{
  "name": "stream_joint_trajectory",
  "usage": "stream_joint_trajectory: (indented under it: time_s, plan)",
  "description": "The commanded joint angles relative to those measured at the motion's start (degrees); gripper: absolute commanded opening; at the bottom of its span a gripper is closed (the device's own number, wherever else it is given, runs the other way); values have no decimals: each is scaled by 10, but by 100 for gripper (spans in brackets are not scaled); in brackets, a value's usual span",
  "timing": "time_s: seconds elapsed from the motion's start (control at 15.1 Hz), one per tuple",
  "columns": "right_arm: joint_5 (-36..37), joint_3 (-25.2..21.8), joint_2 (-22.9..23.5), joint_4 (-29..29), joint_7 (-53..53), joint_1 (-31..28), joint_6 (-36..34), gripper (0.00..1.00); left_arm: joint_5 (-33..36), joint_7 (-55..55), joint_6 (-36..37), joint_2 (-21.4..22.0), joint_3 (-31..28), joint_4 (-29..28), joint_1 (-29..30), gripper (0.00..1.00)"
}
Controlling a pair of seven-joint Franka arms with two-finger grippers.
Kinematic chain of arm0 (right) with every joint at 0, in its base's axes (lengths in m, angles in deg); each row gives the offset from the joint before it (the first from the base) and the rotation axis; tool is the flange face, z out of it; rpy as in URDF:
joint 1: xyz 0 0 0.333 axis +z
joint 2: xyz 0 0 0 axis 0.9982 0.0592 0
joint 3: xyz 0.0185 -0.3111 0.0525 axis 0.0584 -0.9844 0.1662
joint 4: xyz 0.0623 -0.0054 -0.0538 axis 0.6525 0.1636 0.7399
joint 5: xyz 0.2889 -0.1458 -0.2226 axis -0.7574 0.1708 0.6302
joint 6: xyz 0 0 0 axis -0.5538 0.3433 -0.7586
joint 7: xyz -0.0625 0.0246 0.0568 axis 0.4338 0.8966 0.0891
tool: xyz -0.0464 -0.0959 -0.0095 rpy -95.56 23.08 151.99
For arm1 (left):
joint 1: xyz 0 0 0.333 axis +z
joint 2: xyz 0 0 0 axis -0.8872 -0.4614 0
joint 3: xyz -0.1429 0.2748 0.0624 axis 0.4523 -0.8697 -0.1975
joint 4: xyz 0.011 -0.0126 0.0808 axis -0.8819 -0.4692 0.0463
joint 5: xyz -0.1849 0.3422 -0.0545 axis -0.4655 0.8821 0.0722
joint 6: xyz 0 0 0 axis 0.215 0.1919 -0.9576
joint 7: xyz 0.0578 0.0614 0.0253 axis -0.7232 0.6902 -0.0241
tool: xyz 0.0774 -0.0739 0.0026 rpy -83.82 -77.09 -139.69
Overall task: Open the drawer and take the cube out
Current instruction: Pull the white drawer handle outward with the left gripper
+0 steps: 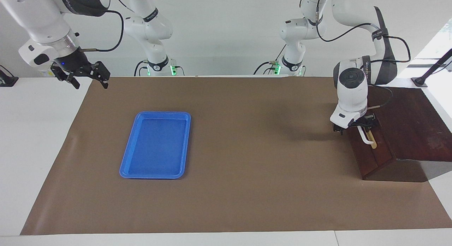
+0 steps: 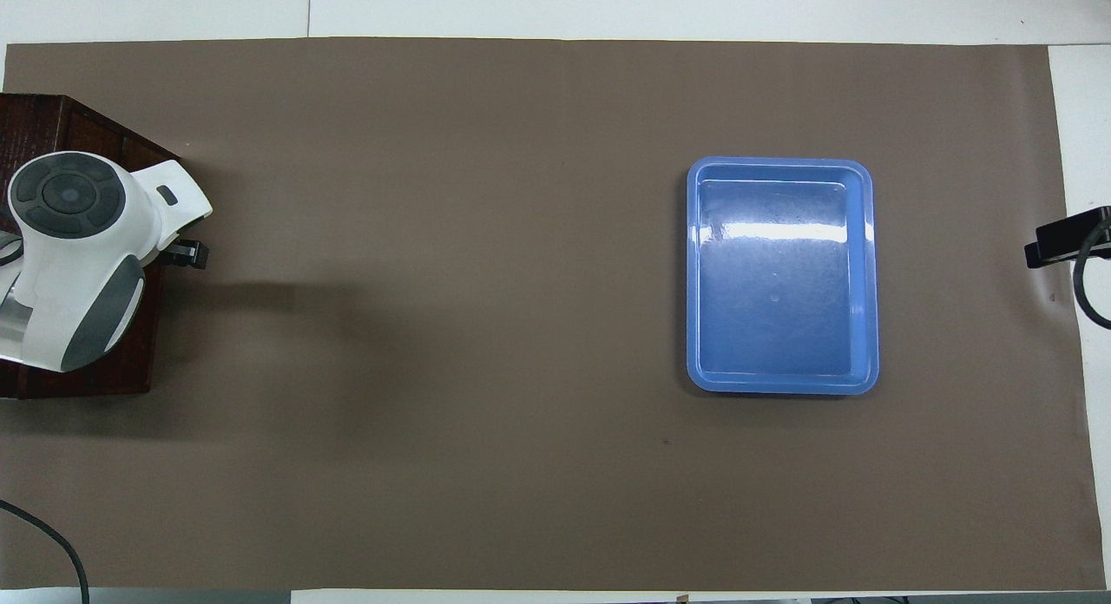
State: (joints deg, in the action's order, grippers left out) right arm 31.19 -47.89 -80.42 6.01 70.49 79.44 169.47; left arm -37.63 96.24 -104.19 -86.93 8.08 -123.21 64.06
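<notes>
The drawer (image 1: 370, 150) is the front of a dark wooden box (image 1: 409, 122) at the left arm's end of the table, and it looks shut. Its white bar handle (image 1: 365, 138) runs along a tan strip. My left gripper (image 1: 354, 127) is at the end of the handle nearer the robots, open, with its jaws either side of the bar. From overhead the white wrist (image 2: 78, 257) covers it, and only one black fingertip (image 2: 187, 255) shows. My right gripper (image 1: 88, 77) waits open, high by the middle of the mat's edge at the right arm's end. The cube is hidden.
A blue plastic tray (image 1: 129, 170) lies on the brown mat (image 1: 247, 150) toward the right arm's end, with nothing in it; overhead the tray (image 2: 694, 274) shows likewise. White tabletop (image 1: 35, 133) borders the mat.
</notes>
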Motion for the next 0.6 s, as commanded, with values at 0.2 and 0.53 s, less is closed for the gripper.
stream_joint_trajectory:
  time_s: [0.2, 0.53]
  plan:
    - [-13, 5, 0, -5, 25, -18, -2, 100, 14, 12, -11, 1, 3, -6, -3, 100]
    - [-12, 4, 0, -4, 27, -18, -5, 100, 14, 36, -3, 1, 3, -5, -28, 100]
